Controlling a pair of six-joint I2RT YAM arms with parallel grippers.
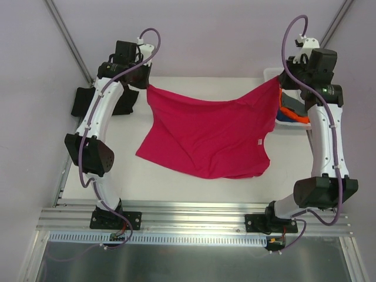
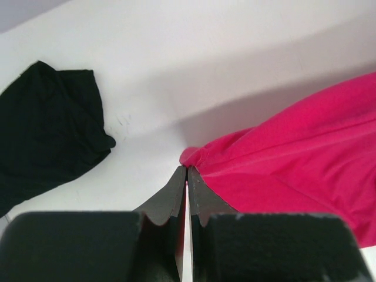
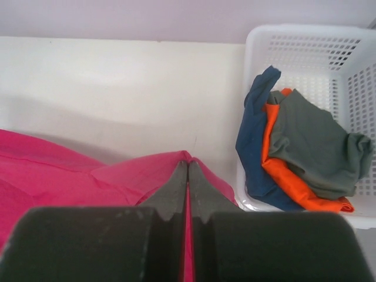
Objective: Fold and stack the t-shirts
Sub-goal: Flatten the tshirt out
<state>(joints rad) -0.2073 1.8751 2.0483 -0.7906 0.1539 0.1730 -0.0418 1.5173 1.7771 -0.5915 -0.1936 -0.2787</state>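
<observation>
The crimson-pink t-shirt (image 1: 211, 132) hangs stretched between my two grippers, its far edge lifted, its near part with the small white neck label (image 1: 257, 141) resting on the table. My left gripper (image 1: 147, 86) is shut on its left corner (image 2: 197, 155). My right gripper (image 1: 279, 82) is shut on its right corner (image 3: 188, 158). A folded black t-shirt (image 1: 108, 103) lies at the far left of the table, also in the left wrist view (image 2: 47, 129). Blue (image 3: 254, 135), orange (image 3: 294, 179) and grey (image 3: 317, 144) t-shirts lie bunched in the basket.
A white plastic lattice basket (image 3: 305, 47) stands at the far right corner of the table (image 1: 176, 182), beside my right arm (image 1: 324, 129). An aluminium rail (image 1: 194, 214) runs along the near edge. Grey walls close in the back and sides.
</observation>
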